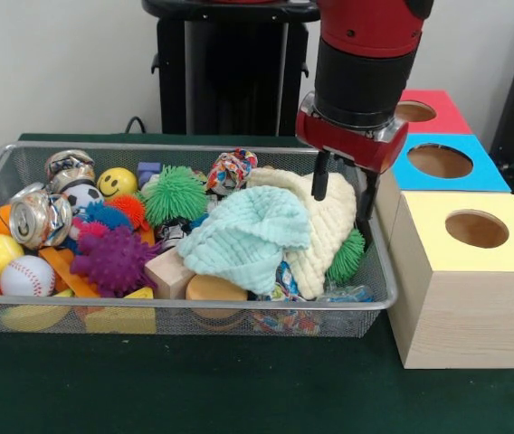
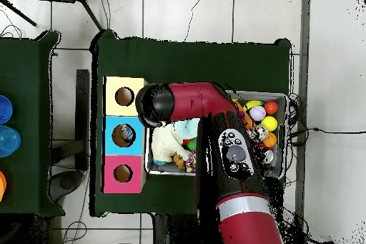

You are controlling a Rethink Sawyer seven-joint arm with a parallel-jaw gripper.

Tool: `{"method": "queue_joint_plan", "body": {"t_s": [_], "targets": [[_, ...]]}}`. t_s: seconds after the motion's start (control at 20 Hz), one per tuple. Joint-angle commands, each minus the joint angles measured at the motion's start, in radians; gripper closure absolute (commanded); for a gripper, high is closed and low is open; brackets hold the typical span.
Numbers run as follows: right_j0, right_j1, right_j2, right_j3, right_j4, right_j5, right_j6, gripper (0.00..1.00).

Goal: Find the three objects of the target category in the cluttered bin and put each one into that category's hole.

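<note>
The gripper [image 1: 343, 194] is hanging with fingers spread, one tip hovering above the cream cloth [image 1: 325, 237] at the wire bin [image 1: 194, 309]'s end nearest the boxes; the other finger is in plain view beside that cloth. Overhead, the arm [image 2: 214, 123] is leaving much of it in view. A mint cloth [image 1: 243, 235] is lying just beside, burying toys beneath. The yellow box [image 1: 461, 280] is standing close alongside.

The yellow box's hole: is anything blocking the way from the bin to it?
Nothing visible blocks it. The yellow box stands right beside the bin, and its hole is open on top. The end effector hangs open over the cream cloth at that end of the bin.
</note>
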Motion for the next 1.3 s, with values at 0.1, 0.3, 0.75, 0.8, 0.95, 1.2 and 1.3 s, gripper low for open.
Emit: {"method": "queue_joint_plan", "body": {"t_s": [0.1, 0.3, 0.75, 0.8, 0.95, 1.2, 1.3], "targets": [[-0.013, 0.075, -0.035, -0.060, 0.022, -0.015, 0.095, 0.00], [0.002, 0.113, -0.049, -0.088, 0.032, -0.043, 0.131, 0.00], [0.067, 0.167, -0.107, -0.148, 0.084, -0.050, 0.229, 0.00], [0.074, 0.166, -0.115, -0.148, 0.092, -0.048, 0.233, 0.00], [0.095, 0.166, -0.138, -0.152, 0.116, -0.043, 0.247, 0.00], [0.134, 0.168, -0.178, -0.173, 0.160, -0.012, 0.265, 0.00], [0.146, 0.170, -0.193, -0.183, 0.177, -0.001, 0.268, 0.00]]}}
